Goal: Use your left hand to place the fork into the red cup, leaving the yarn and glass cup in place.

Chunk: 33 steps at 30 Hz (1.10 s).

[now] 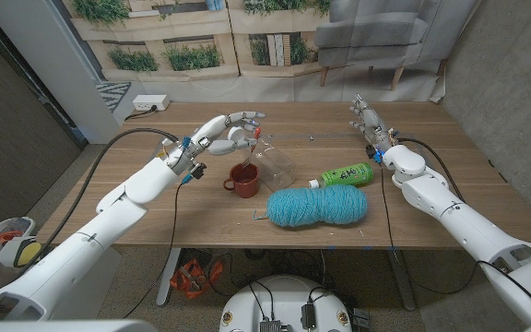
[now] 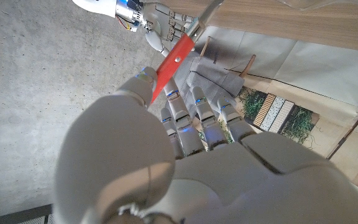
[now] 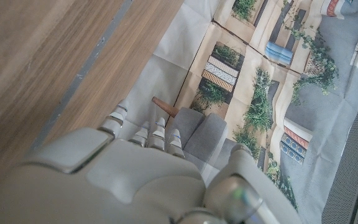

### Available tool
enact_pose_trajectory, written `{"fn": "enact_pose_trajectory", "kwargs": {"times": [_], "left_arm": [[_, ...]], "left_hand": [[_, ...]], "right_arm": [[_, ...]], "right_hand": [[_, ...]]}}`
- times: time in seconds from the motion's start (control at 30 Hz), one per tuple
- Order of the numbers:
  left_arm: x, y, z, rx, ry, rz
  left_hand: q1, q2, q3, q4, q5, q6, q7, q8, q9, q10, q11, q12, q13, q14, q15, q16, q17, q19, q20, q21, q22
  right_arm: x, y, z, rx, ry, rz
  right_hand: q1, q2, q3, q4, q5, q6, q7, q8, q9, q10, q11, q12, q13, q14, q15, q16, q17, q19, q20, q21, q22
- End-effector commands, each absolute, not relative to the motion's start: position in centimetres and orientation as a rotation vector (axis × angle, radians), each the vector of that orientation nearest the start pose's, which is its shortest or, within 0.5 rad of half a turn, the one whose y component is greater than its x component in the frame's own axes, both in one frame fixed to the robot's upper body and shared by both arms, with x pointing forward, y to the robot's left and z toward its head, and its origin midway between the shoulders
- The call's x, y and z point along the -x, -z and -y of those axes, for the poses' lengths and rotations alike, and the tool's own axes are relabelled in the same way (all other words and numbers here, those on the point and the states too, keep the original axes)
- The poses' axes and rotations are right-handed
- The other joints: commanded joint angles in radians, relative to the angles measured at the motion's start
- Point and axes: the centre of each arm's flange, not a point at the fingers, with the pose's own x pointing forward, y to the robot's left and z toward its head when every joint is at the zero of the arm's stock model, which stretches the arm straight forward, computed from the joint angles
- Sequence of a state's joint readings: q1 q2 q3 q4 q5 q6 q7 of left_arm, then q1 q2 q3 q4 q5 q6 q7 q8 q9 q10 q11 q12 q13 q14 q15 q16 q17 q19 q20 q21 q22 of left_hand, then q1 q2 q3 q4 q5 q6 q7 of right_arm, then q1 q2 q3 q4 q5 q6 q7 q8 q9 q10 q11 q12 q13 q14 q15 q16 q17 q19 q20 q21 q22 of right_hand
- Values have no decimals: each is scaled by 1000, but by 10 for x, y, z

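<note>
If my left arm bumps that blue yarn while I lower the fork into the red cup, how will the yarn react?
The yarn is a soft, fat skein lying on its side, so it would probably squash and slide rather than tip. Its rounded shape suggests it could roll a little. It lies close to the green bottle, which is also on its side and might roll if nudged.

Head view: high, fixed, looking down across the tabletop (image 1: 155,198) toward the backdrop. Left wrist view: close behind the left hand (image 2: 185,124), turned. Right wrist view: close behind the right hand (image 3: 148,155), turned. Shared: tabletop, printed backdrop.
</note>
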<state>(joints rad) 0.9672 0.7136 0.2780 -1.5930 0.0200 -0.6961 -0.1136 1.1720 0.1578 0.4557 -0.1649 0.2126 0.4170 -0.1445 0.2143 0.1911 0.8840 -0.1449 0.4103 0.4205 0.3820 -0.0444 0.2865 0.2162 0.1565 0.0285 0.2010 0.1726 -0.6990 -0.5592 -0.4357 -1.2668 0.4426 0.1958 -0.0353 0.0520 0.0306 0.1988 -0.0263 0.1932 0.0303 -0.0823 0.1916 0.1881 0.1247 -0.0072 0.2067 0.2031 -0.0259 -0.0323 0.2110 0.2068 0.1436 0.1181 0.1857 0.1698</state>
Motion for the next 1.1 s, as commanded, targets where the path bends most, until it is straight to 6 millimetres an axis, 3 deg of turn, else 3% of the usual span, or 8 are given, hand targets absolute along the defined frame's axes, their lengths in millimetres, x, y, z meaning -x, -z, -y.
{"fn": "enact_pose_trajectory", "kwargs": {"times": [0.03,1.1], "left_arm": [[-529,-19,-251,-841,429,1096],[-540,0,-244,-947,403,1073]], "left_hand": [[7,1,4,1,9,6,0,-3,3,76,-71,4,2,8,-166,-2,3,1,-3,-3,1],[6,0,1,2,9,10,-3,-4,3,77,-71,-1,2,8,-165,-5,4,-2,3,-4,1]], "right_arm": [[-668,-25,291,242,-132,594],[-663,-15,295,239,-123,589]], "right_hand": [[2,7,3,0,2,-8,0,3,5,8,-2,1,4,4,-14,1,3,10,1,5,2],[2,8,3,0,2,-6,3,6,5,9,-2,2,4,4,-14,1,2,8,2,5,2]]}}
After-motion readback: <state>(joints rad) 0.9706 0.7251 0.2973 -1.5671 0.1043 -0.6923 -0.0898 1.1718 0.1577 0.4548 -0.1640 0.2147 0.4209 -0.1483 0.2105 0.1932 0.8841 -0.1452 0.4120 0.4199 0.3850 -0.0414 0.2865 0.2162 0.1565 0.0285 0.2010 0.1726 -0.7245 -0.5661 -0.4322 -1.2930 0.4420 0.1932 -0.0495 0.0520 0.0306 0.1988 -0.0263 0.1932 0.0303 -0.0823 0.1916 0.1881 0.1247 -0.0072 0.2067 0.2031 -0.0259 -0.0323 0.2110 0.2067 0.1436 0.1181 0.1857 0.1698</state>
